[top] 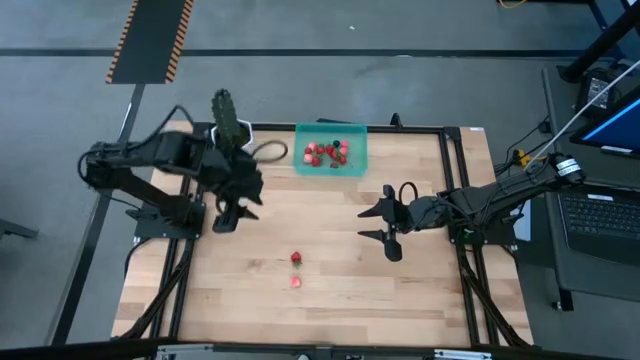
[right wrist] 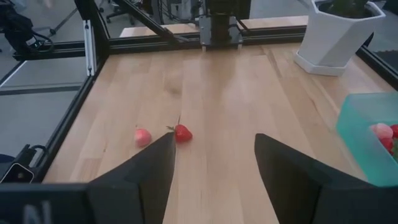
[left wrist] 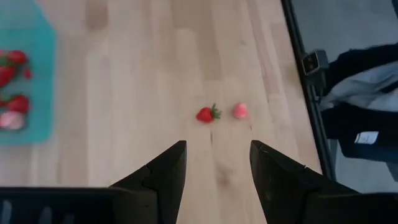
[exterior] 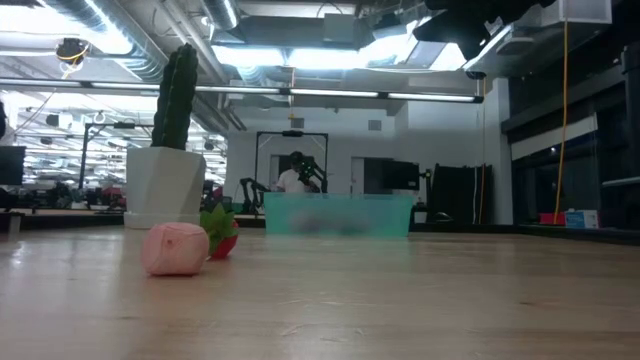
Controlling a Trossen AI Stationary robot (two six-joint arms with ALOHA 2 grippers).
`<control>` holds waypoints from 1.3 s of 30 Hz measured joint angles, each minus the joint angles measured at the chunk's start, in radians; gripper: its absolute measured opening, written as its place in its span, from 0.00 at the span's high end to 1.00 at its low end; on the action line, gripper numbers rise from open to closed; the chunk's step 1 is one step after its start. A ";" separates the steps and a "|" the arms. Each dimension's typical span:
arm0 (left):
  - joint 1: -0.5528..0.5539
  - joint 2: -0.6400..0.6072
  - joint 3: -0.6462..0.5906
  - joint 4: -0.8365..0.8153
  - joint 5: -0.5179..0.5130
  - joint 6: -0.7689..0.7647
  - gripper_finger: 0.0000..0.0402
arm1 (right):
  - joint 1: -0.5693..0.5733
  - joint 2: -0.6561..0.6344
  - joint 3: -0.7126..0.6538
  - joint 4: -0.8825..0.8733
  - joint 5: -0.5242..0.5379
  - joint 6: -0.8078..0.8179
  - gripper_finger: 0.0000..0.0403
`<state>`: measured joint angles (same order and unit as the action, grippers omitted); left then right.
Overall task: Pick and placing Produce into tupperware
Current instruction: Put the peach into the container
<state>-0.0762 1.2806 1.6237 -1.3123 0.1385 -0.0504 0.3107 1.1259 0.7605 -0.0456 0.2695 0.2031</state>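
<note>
Pale wooden table (top: pixel 330 300) under bright workshop lights: two pieces of produce lie loose near its front middle, a red strawberry (top: pixel 296 258) with a green top and a pink piece (top: pixel 296 282) just beside it, apart from both arms. At the far edge sits the teal tupperware (top: pixel 352 163), holding a cluster of red and pink berries (top: pixel 326 153). Beside it stands a white hexagonal pot (right wrist: pixel 336 31) with a tall green cactus (exterior: pixel 175 95). Left gripper (top: pixel 226 218) hangs above the table's left side, fingers spread and empty. Right gripper (top: pixel 385 222) hovers at the right, fingers wide apart, holding nothing.
</note>
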 joint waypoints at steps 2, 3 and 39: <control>-0.023 -0.052 -0.124 0.087 0.001 -0.001 0.58 | 0.000 0.000 0.000 0.001 0.000 -0.001 0.45; -0.034 -0.076 -0.183 0.127 0.001 -0.006 0.58 | 0.000 0.000 0.000 0.000 0.000 -0.001 0.45; -0.424 0.072 -1.009 1.299 -0.211 -0.402 0.38 | 0.000 0.000 0.000 -0.003 0.000 -0.029 0.45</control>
<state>-0.5006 1.3528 0.6144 -0.0130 -0.0721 -0.4522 0.3108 1.1259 0.7605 -0.0490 0.2698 0.1741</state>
